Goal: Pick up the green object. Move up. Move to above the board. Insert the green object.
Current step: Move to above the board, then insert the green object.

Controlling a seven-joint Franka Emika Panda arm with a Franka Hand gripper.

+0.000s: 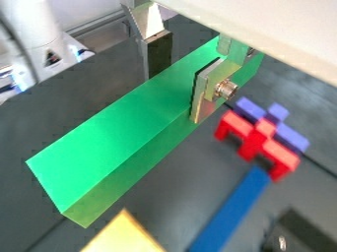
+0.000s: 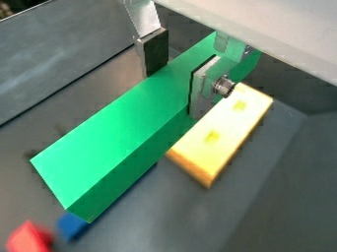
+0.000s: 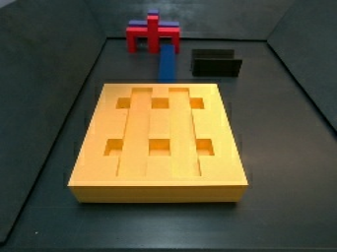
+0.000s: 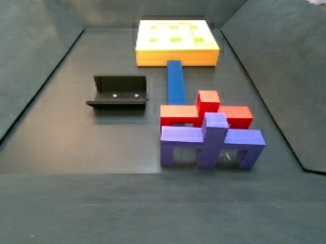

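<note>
The green object point(image 1: 118, 138) is a long green bar clamped across its width between my gripper's point(image 1: 182, 71) two fingers; it also shows in a wrist view point(image 2: 118, 133) with the gripper point(image 2: 178, 67). The bar hangs in the air above the floor. The board point(image 3: 132, 123) is a yellow-orange slab with six square holes, seen in both side views point(image 4: 178, 59). One end of the board point(image 2: 218, 138) lies below the held bar, beside it. Neither the gripper nor the green bar shows in the side views.
A blue bar point(image 4: 174, 81) lies between the board and a red cross-shaped piece point(image 4: 204, 110); both show below me point(image 1: 237, 212) point(image 1: 250, 138). A purple piece point(image 4: 211, 143) stands by the red one. The black fixture point(image 3: 216, 63) stands beside the blue bar.
</note>
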